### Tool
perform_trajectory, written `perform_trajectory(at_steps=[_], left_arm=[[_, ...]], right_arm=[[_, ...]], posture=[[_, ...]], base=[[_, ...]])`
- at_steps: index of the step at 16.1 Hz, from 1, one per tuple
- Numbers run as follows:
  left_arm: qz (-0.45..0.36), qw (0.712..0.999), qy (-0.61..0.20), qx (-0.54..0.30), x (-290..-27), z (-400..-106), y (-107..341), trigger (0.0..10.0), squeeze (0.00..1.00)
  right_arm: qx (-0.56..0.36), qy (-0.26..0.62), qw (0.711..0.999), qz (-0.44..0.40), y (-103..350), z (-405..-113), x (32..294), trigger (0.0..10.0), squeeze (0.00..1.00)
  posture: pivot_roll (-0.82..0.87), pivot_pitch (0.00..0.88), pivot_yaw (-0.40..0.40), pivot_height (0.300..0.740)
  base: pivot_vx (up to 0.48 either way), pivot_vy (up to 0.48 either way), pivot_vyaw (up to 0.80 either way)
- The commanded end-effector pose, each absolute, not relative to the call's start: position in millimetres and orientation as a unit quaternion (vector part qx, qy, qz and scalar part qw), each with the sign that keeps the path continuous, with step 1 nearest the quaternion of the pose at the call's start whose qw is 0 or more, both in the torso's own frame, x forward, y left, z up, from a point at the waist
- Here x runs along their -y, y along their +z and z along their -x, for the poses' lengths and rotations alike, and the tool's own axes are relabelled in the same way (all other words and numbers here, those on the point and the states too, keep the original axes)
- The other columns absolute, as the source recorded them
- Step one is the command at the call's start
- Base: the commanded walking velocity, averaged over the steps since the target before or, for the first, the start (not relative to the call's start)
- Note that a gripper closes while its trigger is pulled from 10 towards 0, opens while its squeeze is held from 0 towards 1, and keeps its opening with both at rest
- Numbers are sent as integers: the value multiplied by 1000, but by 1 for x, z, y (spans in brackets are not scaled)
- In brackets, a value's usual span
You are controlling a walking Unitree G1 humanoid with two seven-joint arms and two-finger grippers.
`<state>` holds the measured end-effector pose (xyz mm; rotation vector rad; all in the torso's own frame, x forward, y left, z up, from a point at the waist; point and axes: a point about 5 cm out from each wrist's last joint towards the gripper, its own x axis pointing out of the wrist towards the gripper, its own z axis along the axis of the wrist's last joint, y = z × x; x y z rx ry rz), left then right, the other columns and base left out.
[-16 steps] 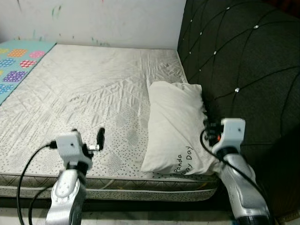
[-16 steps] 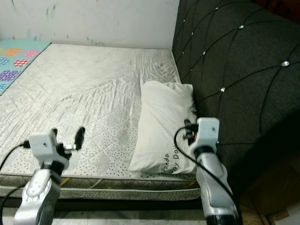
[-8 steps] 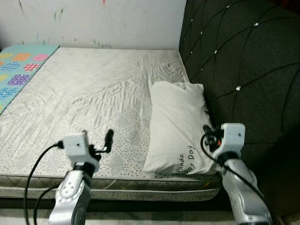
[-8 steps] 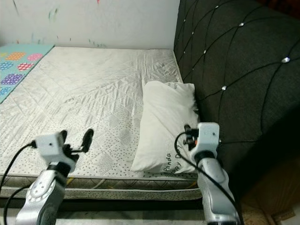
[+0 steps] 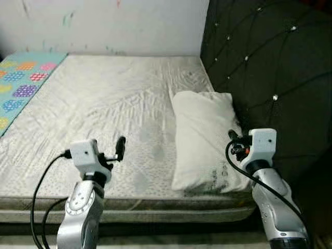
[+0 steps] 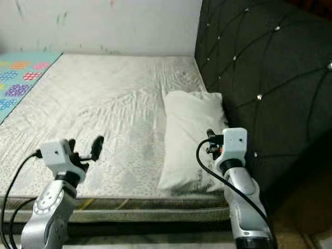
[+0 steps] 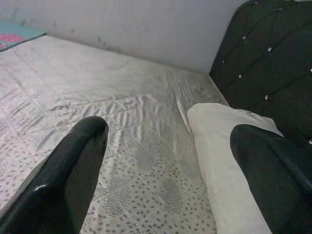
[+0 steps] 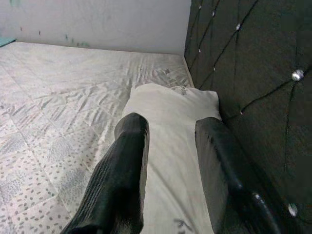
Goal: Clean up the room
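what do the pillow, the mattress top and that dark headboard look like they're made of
The pillow looks like soft white cloth, probably cotton, matte and creased. The mattress top seems a quilted pale fabric with a slight sheen; stitched diamond lines and a speckled print show near its front edge. The headboard looks like dark tufted upholstery, fabric or faux leather, with shiny studs where the seams cross.

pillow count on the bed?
1. The pillow lies on the mattress against the headboard, just ahead of the right tool.
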<state>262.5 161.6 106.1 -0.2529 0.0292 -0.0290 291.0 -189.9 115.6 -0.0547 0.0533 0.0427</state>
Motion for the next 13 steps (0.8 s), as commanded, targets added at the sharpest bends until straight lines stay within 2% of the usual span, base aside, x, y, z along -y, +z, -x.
perform_trajectory(at_steps=[1, 4, 6, 8, 10, 13], left_arm=[[129, 991, -16, -21, -157, -263, 104, 10000, 0], [131, 991, -10, -18, -157, -263, 105, 10000, 0], [128, 991, -12, -21, -158, -261, 105, 10000, 0], [115, 993, -27, -11, -158, -261, 108, 10000, 0], [127, 991, -47, 5, -157, -261, 112, 10000, 0], [137, 989, -56, 9, -153, -259, 113, 10000, 0]], right_arm=[[-38, 21, 998, 35, 113, -291, 194, 10000, 0], [-40, 49, 997, 44, 110, -291, 185, 10000, 0], [-45, 41, 998, 19, 108, -291, 185, 10000, 0], [-42, 39, 998, 30, 108, -289, 183, 10000, 0], [-47, 55, 997, 34, 104, -283, 177, 10000, 0], [-47, 48, 997, 35, 104, -285, 182, 10000, 0]], posture=[[-201, 0, -25, 740], [-184, 0, -18, 740], [-186, 0, -6, 740], [-190, 0, -2, 740], [-195, 5, 0, 740], [-198, 6, 6, 740]], base=[[0, 480, 0], [0, 480, 0], [0, 480, 0], [0, 461, 0], [0, 0, 0], [111, 0, 0]])
